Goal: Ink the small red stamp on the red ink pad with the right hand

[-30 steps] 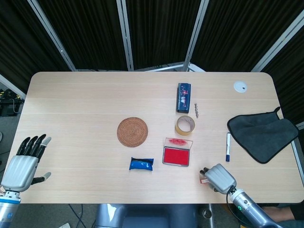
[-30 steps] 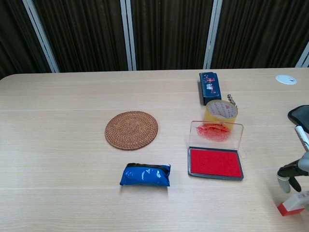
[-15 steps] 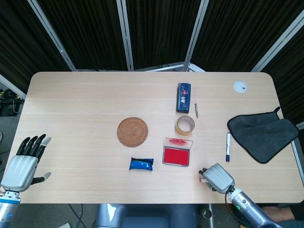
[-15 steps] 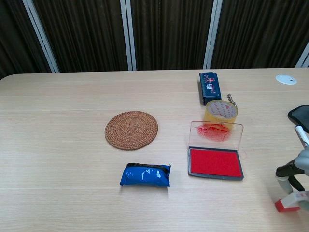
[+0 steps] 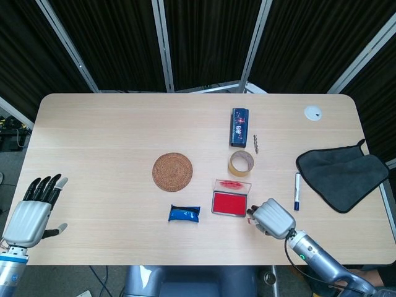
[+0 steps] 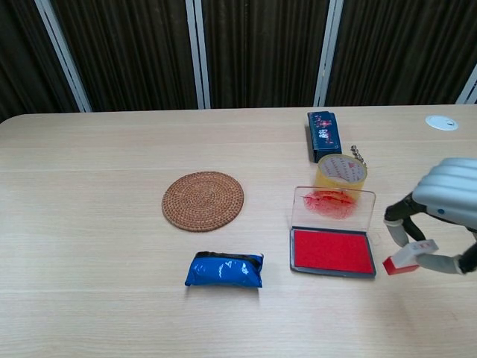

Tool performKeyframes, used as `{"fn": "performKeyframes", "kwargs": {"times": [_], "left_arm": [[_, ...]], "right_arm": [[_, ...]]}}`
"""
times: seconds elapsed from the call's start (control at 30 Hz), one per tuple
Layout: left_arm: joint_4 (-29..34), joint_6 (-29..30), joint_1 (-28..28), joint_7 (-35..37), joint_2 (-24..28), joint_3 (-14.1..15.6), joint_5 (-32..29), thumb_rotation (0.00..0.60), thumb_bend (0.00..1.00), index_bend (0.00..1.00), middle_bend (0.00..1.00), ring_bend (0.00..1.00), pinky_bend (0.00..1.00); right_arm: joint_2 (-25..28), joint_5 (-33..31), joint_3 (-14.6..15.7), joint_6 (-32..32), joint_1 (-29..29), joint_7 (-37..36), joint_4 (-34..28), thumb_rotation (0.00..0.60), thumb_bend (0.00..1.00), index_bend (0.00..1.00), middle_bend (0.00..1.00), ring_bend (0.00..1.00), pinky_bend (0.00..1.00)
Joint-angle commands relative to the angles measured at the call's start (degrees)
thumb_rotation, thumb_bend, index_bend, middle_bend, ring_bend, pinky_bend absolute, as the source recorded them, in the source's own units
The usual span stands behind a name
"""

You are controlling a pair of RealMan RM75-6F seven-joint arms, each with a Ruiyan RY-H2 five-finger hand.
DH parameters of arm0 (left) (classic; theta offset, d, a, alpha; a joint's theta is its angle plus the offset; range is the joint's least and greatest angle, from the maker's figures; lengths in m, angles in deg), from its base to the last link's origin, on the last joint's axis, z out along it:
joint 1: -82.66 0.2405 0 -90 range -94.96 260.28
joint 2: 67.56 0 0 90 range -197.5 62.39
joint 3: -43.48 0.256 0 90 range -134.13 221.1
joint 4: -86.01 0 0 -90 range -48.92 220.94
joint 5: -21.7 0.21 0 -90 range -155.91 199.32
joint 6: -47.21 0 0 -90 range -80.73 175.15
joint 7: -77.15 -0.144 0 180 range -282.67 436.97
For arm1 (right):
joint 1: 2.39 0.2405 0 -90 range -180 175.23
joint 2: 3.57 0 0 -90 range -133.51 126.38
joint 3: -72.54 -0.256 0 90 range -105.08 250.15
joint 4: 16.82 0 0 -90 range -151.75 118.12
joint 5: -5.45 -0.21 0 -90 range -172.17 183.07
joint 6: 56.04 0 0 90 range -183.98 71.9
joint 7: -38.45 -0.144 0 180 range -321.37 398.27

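Observation:
My right hand (image 5: 271, 218) (image 6: 441, 215) hangs just right of the red ink pad (image 5: 230, 202) (image 6: 332, 251) and pinches the small red stamp (image 6: 405, 258). The stamp sits tilted in the fingers, its red base a little above the table, beside the pad's right edge and not over it. In the head view the stamp shows only as a sliver (image 5: 250, 215) under the hand. The pad's clear lid (image 6: 334, 205) stands open at its far side. My left hand (image 5: 32, 212) is open, fingers spread, off the table's front left corner.
A blue packet (image 6: 224, 269) lies left of the pad, a woven coaster (image 6: 203, 200) beyond it. A tape roll (image 6: 340, 171) and dark case (image 6: 323, 135) sit behind the pad. A marker (image 5: 297, 191) and grey cloth (image 5: 343, 174) lie to the right.
My right hand has lifted the stamp off the table near the front right edge and carried it left and away from me, up to the pad's right side. The left hand stayed put.

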Motion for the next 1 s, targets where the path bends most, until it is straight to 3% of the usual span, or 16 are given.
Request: {"fn": "performKeyframes", "kwargs": {"times": [0.03, 0.23, 0.43, 1.0], "left_arm": [[-0.3, -0.9, -0.5, 0.1, -0.1, -0.5, -1.4, 0.6, 0.0, 0.0, 0.0, 0.0, 0.0], [-0.8, -2.5, -1.4, 0.0, -0.2, -1.3, -4.3, 0.6, 0.0, 0.0, 0.0, 0.0, 0.0], [-1.0, -3.2, -1.8, 0.3, 0.0, -1.8, -6.2, 0.6, 0.0, 0.0, 0.0, 0.0, 0.0], [-1.5, -4.3, -2.7, 0.6, 0.1, -2.0, -8.0, 0.6, 0.0, 0.0, 0.0, 0.0, 0.0]], "right_arm": [[0.2, -4.7, -3.8, 6.0, 4.3, 1.1, -3.2, 0.6, 0.47, 0.55, 0.59, 0.89, 1.0], [-3.2, -13.9, -8.9, 13.2, 9.2, 2.9, -2.4, 0.6, 0.53, 0.55, 0.6, 0.89, 1.0], [-5.6, -22.5, -11.8, 17.7, 12.7, 5.8, -0.5, 0.6, 0.56, 0.55, 0.6, 0.89, 1.0], [-8.4, -34.3, -9.5, 19.4, 16.3, 11.9, 0.8, 0.6, 0.57, 0.55, 0.6, 0.89, 1.0]]}}
